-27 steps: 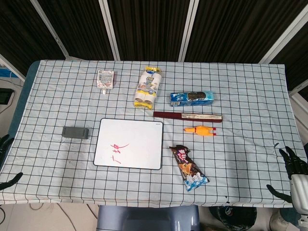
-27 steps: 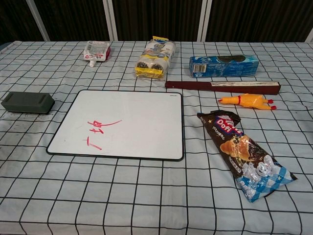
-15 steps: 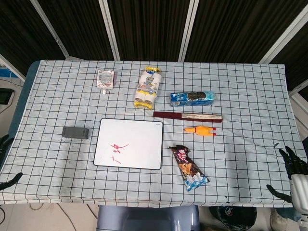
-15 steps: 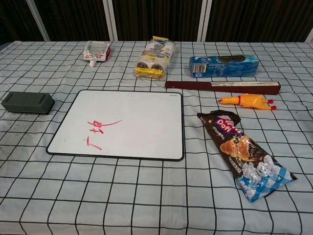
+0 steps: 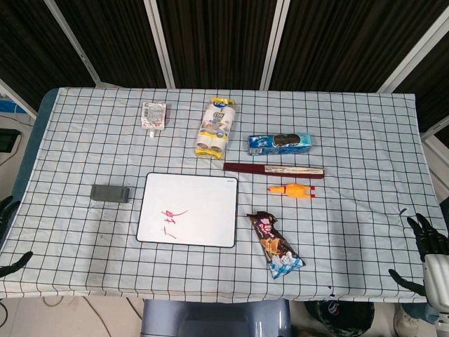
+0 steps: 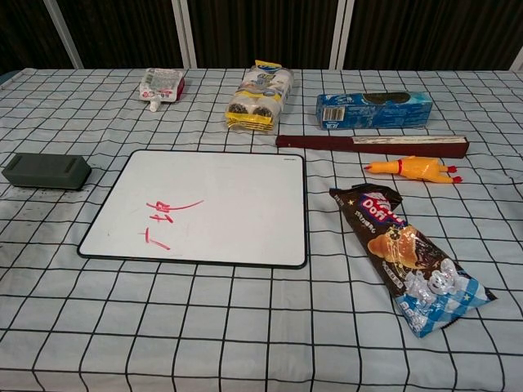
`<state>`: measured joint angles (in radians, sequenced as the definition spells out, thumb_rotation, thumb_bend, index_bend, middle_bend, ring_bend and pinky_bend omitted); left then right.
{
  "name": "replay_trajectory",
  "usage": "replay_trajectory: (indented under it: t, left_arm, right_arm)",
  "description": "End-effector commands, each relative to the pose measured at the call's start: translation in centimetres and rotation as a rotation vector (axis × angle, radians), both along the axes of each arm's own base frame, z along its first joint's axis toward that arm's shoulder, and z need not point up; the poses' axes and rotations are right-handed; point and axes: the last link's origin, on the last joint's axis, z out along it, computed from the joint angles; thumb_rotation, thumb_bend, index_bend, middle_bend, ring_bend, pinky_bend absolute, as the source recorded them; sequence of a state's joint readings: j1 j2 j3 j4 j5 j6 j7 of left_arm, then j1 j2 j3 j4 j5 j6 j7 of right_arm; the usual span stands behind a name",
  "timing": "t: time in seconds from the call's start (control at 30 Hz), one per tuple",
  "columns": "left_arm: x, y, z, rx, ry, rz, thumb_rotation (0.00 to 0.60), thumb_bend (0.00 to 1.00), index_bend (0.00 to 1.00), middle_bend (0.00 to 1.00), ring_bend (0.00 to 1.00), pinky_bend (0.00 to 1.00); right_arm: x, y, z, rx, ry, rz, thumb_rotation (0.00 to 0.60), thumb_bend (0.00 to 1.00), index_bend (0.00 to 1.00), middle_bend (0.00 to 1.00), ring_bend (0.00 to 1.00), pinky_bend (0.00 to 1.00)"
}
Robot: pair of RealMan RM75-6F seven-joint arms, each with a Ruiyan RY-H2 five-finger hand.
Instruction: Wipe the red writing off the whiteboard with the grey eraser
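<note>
Grey eraser [image 5: 110,192]: one; whiteboard [image 5: 203,203]: one; red writing [image 5: 169,215]: one patch.

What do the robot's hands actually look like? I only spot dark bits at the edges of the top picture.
Only a little shows, and only in the head view. The right hand has slim black fingers above a pale grey-white wrist housing. The left hand shows only as a few dark, thin fingers at the table's edge. No cables, markings or sleeves can be made out, and the chest view shows neither hand.

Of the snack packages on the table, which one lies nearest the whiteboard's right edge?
The dark brown bread bag with the blue-checked end, just right of the whiteboard. The blue cookie box, yellow-ended pack of paper rolls and small white pouch all sit farther back.
</note>
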<state>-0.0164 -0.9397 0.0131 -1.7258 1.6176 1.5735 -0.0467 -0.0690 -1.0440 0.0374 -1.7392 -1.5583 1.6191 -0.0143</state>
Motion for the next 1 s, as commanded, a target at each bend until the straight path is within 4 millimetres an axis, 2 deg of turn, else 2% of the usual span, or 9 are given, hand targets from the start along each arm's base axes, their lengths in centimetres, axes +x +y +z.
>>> replay_trajectory:
  t: [0.03, 0.27, 0.47, 0.73, 0.83, 1.0]
  left_arm:
    - [0.1, 0.2, -0.3, -0.012, 0.008, -0.010, 0.600, 0.15, 0.00, 0.00, 0.00, 0.00]
    - [0.4, 1.2, -0.9, -0.020, 0.029, -0.006, 0.600, 0.15, 0.00, 0.00, 0.00, 0.00]
    - [1.9, 3.4, -1.3, -0.037, 0.071, -0.040, 0.600, 0.15, 0.00, 0.00, 0.00, 0.00]
    - [3.1, 7.6, -2.6, -0.108, 0.149, -0.006, 0.600, 0.15, 0.00, 0.00, 0.00, 0.01]
    - [3.4, 10.0, -2.9, -0.126, 0.189, 0.000, 0.600, 0.15, 0.00, 0.00, 0.00, 0.01]
    - [3.5, 12.7, -3.4, -0.146, 0.235, 0.010, 0.600, 0.15, 0.00, 0.00, 0.00, 0.01]
  right_arm:
    - [0.0, 0.0, 0.0, -0.001, -0.002, -0.001, 0.600, 0.13, 0.01, 0.04, 0.14, 0.19]
    - [0.0, 0.0, 0.0, 0.001, -0.007, -0.003, 0.600, 0.13, 0.01, 0.04, 0.14, 0.19]
    - [-0.1, 0.0, 0.0, 0.003, -0.011, -0.007, 0.600, 0.13, 0.01, 0.04, 0.14, 0.19]
    - [-0.1, 0.0, -0.1, 0.004, -0.011, -0.012, 0.600, 0.13, 0.01, 0.04, 0.14, 0.19]
    - [-0.2, -0.1, -0.1, 0.003, -0.011, -0.015, 0.600, 0.13, 0.01, 0.04, 0.14, 0.19]
    - [-0.1, -0.1, -0.1, 0.002, -0.009, -0.016, 0.600, 0.13, 0.01, 0.04, 0.14, 0.19]
